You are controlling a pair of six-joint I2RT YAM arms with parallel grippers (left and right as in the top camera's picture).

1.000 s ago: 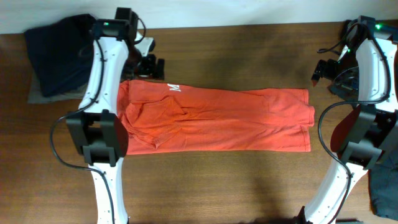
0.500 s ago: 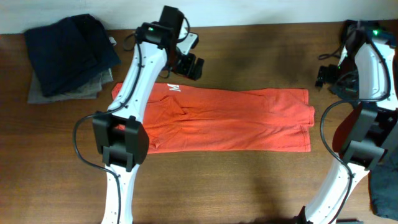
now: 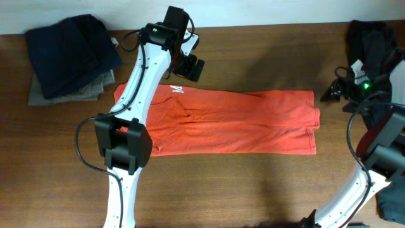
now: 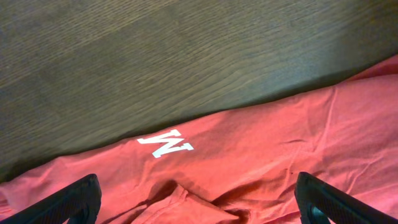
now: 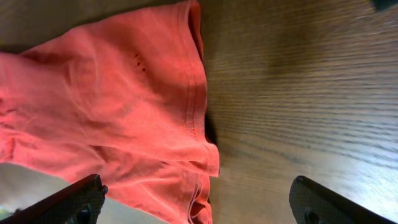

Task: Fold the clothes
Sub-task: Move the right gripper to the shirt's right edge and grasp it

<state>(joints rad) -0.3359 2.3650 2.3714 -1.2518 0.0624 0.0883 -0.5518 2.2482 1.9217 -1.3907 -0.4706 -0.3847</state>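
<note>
T-shirt [image 3: 240,120] in long strip mid-frame. Left claw [image 3: 192,66], right claw [image 3: 334,92] spread, empty: pinch right end with right claw alone, keep left still.

surface: brown wood-grain table [image 3: 253,183]
center: red-orange T-shirt [image 3: 240,120], flat on wood, folded into long strip running L–R; wrinkled at L end, hem at R end
print: white lettering [image 3: 178,90] at shirt's far edge, L side
far-L corner: navy clothes pile [image 3: 69,50] on top of grey cloth [image 3: 63,96]; near shirt, not touching
far-R corner: dark garment [image 3: 373,38], bunched, partly hidden by arm
near-R edge: dark grey cloth [image 3: 392,190], cut off by frame; can't tell if it's on the table
</note>
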